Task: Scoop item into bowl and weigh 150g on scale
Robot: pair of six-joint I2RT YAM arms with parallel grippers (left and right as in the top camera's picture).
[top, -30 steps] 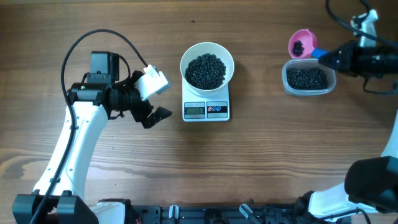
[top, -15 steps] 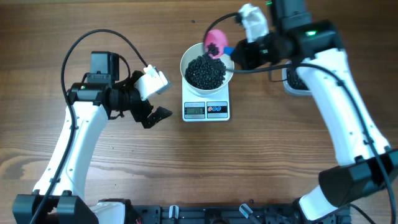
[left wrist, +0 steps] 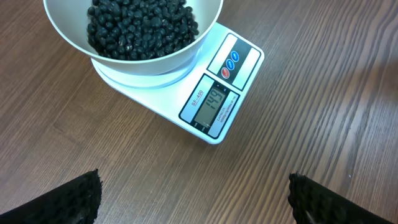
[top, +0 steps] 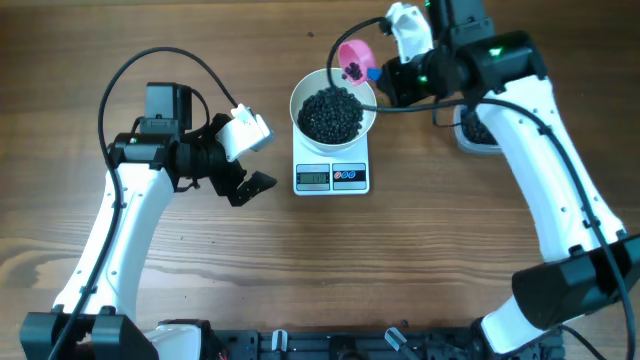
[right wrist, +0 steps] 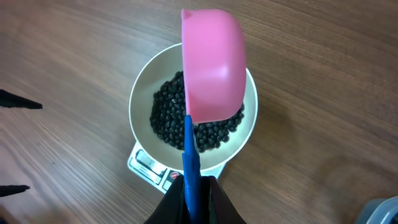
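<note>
Right gripper (right wrist: 191, 186) clamped the pink scoop (right wrist: 214, 68) over the bowl (right wrist: 138, 93) of beans (right wrist: 168, 121); left gripper (left wrist: 196, 202) hung by, jaws wide apart.

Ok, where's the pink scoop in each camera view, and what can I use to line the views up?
Overhead: pink scoop at top centre, over the upper right rim of the white bowl.
Left wrist: not in it.
Right wrist: in the middle, over the white bowl, its blue handle running down to the jaws.
Shared landmark: the white bowl of black beans on the scale, seen in all three.
</note>
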